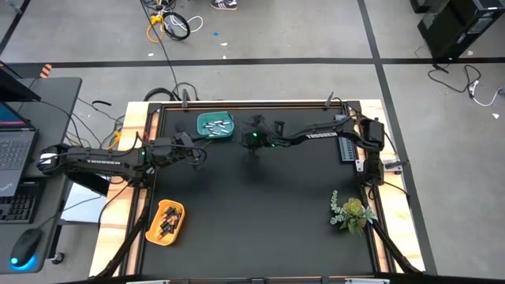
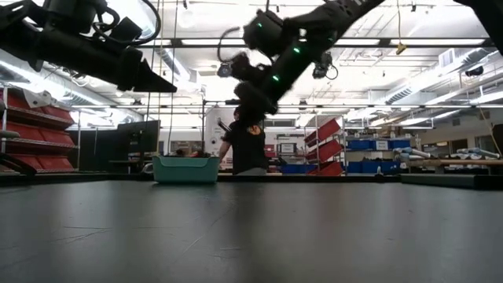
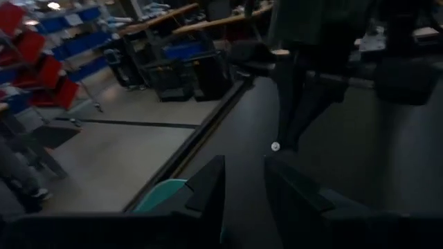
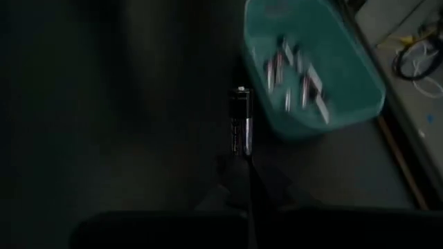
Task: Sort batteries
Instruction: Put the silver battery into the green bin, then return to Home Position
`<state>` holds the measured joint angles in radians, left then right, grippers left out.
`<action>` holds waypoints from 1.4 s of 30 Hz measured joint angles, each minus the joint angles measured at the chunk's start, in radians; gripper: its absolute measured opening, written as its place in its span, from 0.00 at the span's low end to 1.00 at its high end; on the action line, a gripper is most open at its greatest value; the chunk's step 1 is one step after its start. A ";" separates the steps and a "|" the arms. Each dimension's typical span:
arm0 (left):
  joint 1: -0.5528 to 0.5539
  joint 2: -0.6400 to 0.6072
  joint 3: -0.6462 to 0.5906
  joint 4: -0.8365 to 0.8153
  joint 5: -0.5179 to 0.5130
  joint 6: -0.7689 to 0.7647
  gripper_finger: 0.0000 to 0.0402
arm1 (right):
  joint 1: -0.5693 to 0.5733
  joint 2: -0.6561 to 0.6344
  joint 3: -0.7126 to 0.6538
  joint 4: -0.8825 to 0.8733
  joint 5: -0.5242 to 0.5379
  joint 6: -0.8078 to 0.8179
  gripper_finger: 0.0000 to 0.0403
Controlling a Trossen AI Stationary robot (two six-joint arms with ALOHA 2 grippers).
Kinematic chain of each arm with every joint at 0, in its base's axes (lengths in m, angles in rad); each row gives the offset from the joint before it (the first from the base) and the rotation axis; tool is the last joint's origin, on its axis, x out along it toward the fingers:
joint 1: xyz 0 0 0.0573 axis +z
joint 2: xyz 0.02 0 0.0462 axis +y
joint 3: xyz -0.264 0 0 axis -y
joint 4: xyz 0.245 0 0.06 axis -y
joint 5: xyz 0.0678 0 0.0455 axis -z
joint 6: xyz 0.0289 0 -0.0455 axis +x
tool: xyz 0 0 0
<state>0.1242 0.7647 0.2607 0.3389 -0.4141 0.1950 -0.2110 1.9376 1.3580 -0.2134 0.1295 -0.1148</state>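
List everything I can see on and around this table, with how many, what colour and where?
Teal plastic bin: one, far edge of the table, holding several whitish-silver batteries.
Yellow-orange plastic bin: one, near left corner, holding dark batteries.
Dark slim battery: one, pinched in the right gripper, above the mat beside the teal bin.
Grey ribbed strip: one, right edge.
Green artificial plant: one, near right side.
Black table mat: one.
Laptop: one, side desk at left.
Person in dark clothes: one, beyond the table.
Left gripper: dark, fingers apart, empty, near the teal bin.
Right gripper: dark, shut on the battery.
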 joint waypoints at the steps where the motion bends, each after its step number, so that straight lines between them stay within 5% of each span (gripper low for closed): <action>1: 0.000 0.000 0.000 0.008 -0.015 0.004 0.29 | -0.005 0.011 0.033 -0.002 -0.010 -0.008 0.00; 21: -0.009 -0.001 0.000 -0.061 -0.135 -0.021 0.29 | -0.198 0.585 0.985 -0.501 -0.250 -0.143 0.00; 34: -0.009 -0.001 0.000 -0.032 -0.134 -0.018 0.29 | -0.216 0.591 0.986 -0.518 -0.255 -0.188 0.35; 42: -0.009 -0.001 0.000 -0.027 -0.120 -0.094 0.29 | -0.204 0.456 0.993 -0.544 -0.227 -0.198 0.36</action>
<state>0.1150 0.7635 0.2604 0.3119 -0.5342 0.1015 -0.4152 2.3934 2.3505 -0.7574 -0.0972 -0.3127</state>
